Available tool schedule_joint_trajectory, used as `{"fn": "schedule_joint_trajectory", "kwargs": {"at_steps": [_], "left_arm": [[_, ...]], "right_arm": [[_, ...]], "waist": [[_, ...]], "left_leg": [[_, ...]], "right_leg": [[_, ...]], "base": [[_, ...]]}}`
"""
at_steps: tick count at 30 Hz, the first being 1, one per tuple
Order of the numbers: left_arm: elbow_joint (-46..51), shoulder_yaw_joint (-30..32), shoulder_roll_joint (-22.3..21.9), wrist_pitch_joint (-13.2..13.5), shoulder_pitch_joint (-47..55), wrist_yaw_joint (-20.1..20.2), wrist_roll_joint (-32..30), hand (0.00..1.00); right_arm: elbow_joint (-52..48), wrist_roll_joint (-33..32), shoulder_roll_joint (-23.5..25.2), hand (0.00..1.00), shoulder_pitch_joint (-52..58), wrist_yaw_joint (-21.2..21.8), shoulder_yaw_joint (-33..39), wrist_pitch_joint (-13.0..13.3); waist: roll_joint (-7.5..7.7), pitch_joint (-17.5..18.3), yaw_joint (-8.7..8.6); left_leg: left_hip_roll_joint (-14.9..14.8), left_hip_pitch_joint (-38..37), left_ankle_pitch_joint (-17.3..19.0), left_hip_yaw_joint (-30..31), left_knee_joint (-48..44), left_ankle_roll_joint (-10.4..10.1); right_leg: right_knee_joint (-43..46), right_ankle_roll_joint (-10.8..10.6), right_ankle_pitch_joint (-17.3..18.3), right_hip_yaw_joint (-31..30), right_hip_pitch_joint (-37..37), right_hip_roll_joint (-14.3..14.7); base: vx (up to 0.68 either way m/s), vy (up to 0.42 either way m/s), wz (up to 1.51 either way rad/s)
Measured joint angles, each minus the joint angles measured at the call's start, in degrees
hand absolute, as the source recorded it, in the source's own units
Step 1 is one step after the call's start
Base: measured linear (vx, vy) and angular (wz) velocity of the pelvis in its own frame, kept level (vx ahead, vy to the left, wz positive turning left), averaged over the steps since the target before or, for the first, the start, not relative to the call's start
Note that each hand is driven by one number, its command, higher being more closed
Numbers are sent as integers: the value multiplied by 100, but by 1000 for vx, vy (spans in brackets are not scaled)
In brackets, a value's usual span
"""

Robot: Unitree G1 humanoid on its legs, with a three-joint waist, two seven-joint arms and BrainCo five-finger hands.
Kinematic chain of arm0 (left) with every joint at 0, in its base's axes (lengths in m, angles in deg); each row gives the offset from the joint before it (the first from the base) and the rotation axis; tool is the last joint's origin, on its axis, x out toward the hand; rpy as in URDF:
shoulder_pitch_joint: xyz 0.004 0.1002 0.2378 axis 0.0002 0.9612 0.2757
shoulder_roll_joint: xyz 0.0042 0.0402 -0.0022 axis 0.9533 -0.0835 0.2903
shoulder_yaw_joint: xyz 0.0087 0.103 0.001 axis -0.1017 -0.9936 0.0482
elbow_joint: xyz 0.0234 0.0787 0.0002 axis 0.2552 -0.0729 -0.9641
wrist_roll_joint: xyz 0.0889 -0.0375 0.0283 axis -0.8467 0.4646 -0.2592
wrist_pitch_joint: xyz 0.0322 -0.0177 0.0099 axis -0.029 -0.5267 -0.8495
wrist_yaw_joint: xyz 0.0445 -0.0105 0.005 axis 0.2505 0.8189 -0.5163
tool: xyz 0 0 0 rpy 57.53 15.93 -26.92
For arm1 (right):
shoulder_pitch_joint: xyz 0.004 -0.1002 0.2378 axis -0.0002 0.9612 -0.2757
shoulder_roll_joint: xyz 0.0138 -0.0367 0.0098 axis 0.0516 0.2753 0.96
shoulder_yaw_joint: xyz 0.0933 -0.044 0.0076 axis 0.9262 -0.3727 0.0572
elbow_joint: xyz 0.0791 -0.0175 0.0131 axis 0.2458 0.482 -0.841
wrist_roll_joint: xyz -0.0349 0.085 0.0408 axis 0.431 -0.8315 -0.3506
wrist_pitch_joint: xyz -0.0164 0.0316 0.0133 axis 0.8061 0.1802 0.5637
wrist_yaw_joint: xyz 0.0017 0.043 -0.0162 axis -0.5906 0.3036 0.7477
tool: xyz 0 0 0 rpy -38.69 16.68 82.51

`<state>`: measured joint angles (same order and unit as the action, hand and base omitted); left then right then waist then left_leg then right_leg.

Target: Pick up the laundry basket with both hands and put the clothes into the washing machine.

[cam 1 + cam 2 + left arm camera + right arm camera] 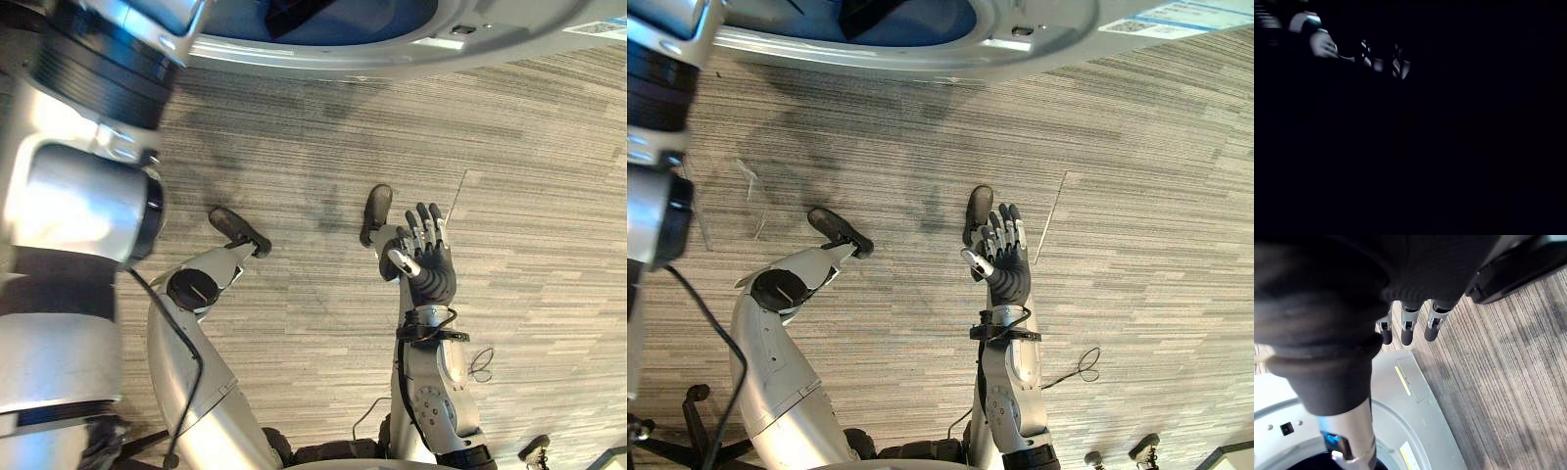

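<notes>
- Nearest to us, the left arm (83,196) is looming at the left of the eye views and running up towards the washing machine (411,44) at the top.
- We are making out the left robot hand (1323,47) as faint pale shapes in darkness in its own wrist view. We cannot tell whether it is gripping anything.
- We are seeing the right robot hand (1004,257) hanging over the carpeted floor (1156,196), fingers straight and spread, holding nothing.
- We cannot make out the clothes for sure, only something dark inside the machine's round opening.
- We are judging them soft, light and limp, likely to drape and catch on the rim. Bunching a thick fold is looking like the best hold.
- We are getting the machine's grey top panel and a scrap of blue from the right wrist view, while the eye views are giving us the right palm instead.
</notes>
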<state>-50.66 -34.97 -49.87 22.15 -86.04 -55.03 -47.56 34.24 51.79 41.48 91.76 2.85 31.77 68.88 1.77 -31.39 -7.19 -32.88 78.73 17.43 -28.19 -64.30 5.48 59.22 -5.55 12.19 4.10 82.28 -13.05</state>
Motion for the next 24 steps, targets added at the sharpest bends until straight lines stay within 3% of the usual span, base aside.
{"fn": "schedule_joint_trajectory", "kwargs": {"at_steps": [1,3,5,7,8,10,11,13,20,24], "left_arm": [[-87,-90,125,-14,127,248,-854,0],[-162,-157,300,-22,619,570,-1835,0],[-299,-160,264,-33,903,709,-2148,0],[-932,50,-107,-93,1197,1010,-2347,0],[-1378,606,-513,-204,1283,1242,-2300,0],[-1908,1562,-897,-535,1282,1692,-1444,0],[-2093,2097,-934,-721,1279,1944,-773,0],[-2176,2593,-898,-904,1278,2159,-102,0],[-2165,3519,-901,-898,1264,1951,2053,0],[-2031,3880,-892,-885,1427,1739,2088,0]], "right_arm": [[103,-42,-1,0,5,71,9,96],[186,-224,-3,0,83,124,3,199],[234,-275,-4,0,112,124,3,260],[280,-383,-5,0,140,115,-14,306],[300,-411,-6,0,139,109,-38,316],[289,-413,-7,0,139,108,-62,217],[275,-414,-9,0,161,127,-89,126],[219,-413,-11,0,221,160,-83,44],[242,-410,-165,0,223,247,-36,-285],[296,-404,-164,0,222,238,-39,-287]], "waist": [[1,0,-16],[1,0,-39],[1,0,-39],[1,0,-31],[4,-2,-12],[5,-2,-33],[6,-2,-103],[7,-3,-103],[29,-2,8],[29,-2,30]], "left_leg": [[-2,-98,0,-52,53,0],[-11,-267,-8,-137,152,-12],[-18,-331,-15,-164,195,-25],[-52,-366,-34,-167,240,-57],[-106,-366,-35,-168,237,-58],[-117,-365,-38,-146,244,-63],[-116,-366,-53,-125,261,-85],[-110,-366,-115,-125,336,-100],[-118,-365,-275,3,522,-176],[-119,-379,-290,59,523,-176]], "right_leg": [[-71,-3,-25,-16,-68,21],[-172,1,-42,-40,-171,77],[-216,1,-42,-43,-213,108],[-276,8,-48,-13,-262,159],[-296,23,-58,5,-278,207],[-307,27,-64,31,-304,222],[-316,27,-64,46,-321,228],[-361,43,-74,64,-323,246],[-531,109,-114,235,-464,304],[-531,116,-118,285,-534,303]], "base": [[-20,47,-13],[-10,32,-13],[8,11,-10],[12,8,-12],[8,16,-14],[4,22,-8],[0,0,0],[-16,4,2],[-19,7,1],[-4,8,0]]}}
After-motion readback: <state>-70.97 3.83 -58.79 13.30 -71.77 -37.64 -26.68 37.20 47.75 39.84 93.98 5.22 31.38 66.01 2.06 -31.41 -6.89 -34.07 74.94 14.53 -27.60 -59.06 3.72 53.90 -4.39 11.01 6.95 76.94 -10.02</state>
